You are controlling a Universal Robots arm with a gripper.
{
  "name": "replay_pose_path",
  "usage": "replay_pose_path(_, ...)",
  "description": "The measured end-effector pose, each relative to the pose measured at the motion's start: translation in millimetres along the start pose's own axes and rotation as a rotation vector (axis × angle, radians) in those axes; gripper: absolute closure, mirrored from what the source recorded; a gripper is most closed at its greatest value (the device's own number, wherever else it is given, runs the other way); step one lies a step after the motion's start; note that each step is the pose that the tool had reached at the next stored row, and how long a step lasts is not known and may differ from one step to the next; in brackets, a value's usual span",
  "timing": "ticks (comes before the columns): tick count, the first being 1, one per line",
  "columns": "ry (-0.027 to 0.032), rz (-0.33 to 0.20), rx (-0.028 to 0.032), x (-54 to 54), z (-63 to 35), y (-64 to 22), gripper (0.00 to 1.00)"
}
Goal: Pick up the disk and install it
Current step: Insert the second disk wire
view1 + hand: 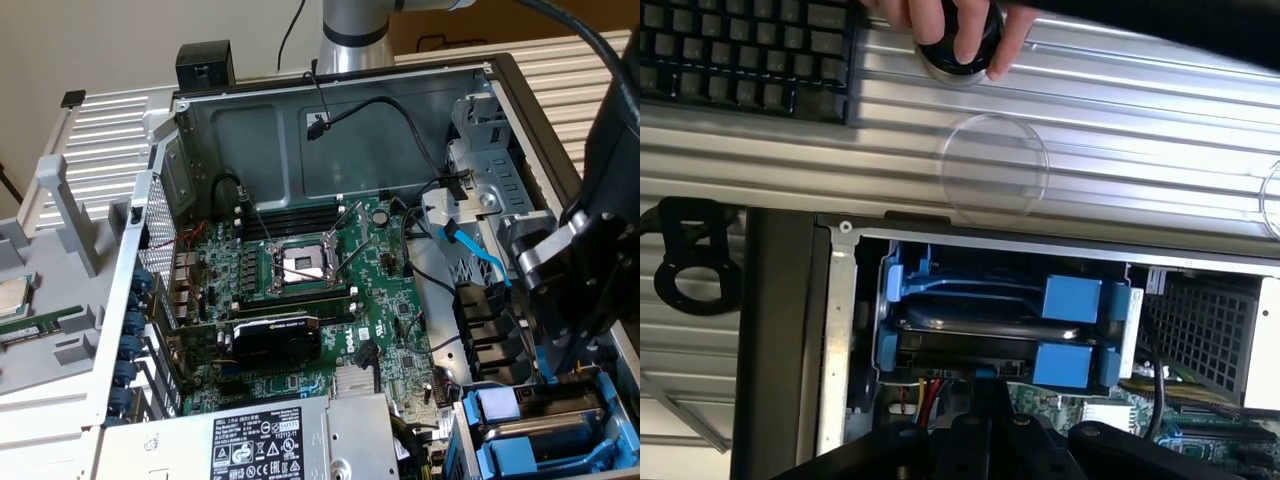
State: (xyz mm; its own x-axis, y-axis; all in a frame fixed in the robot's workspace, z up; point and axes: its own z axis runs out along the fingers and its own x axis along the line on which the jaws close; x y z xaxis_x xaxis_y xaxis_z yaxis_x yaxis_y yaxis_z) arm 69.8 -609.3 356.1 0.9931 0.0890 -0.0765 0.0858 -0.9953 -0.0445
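Gripper [560, 300] clenched, empty we judge, over blue bay [990, 320] at case [520, 90] corner; disk unidentified, pickup pending, so we need it located

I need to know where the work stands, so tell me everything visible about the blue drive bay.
The blue drive bay sits in the open computer case's corner at the exterior view's lower right, beside the motherboard. It looks like blue plastic rails stacked in tiers with square tabs. A dark rounded bar lies between the tiers. The black gripper hangs close above it.
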Motion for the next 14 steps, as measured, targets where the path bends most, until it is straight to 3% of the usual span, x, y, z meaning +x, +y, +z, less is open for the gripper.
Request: replay_pose_path(14, 0.0001, 0.002, 0.0001, -1.6, 6.0, 1.5, 0.89)
